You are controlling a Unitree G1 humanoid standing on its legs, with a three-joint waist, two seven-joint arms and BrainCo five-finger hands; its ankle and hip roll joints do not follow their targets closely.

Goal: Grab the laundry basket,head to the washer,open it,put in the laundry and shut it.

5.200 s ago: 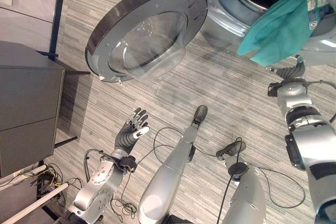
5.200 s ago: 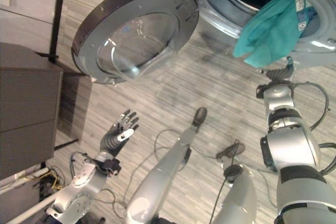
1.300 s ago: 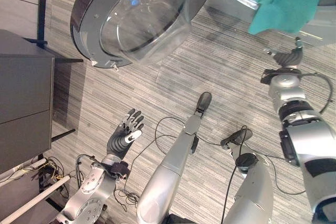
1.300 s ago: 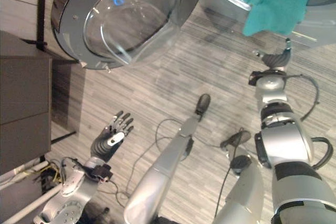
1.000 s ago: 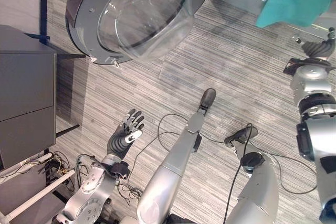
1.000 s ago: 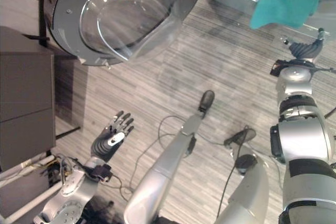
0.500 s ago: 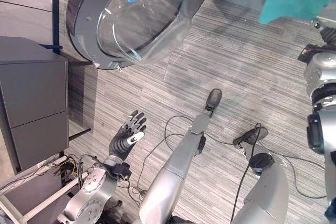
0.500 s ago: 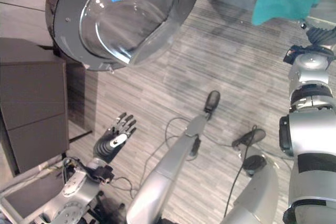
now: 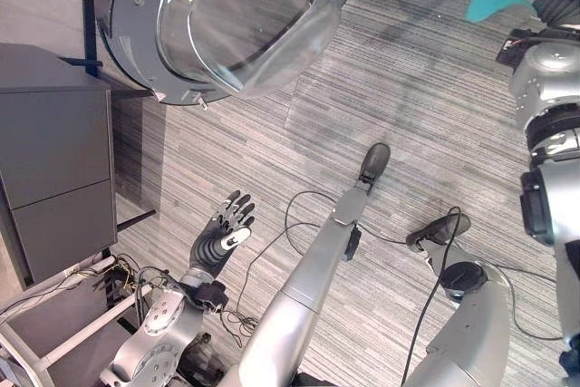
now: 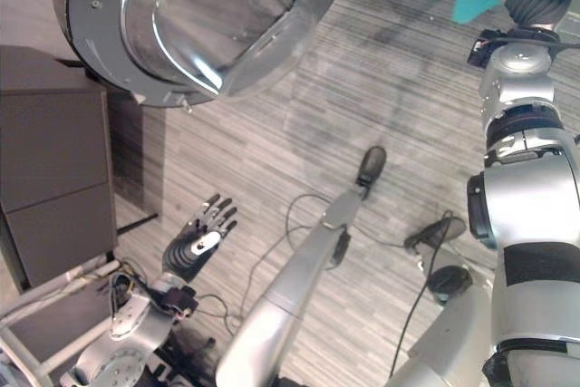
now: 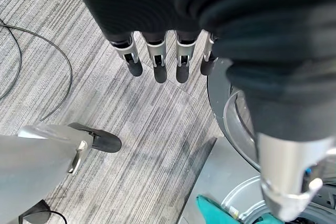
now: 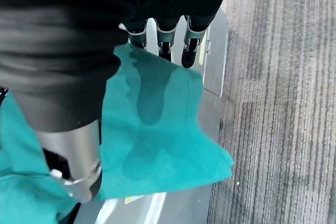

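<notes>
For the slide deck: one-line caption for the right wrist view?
Right hand, fingers straight, reaches over the teal cloth draped from the washer's front.

- Bright, even indoor light on the grey striped floor (image 9: 435, 88); shadows are soft and faint.
- A blue-white glare patch sits on the washer door (image 9: 227, 15) glass — curved reflections streak it.
- In the wrist views the dark covers are close and blurred.

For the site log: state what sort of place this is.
Probably a laundry area in a home or a test room: a front-loading washer with its round glass door swung open, a teal cloth hanging from the drum mouth, a grey wood-look floor and a dark cabinet beside it.
</notes>
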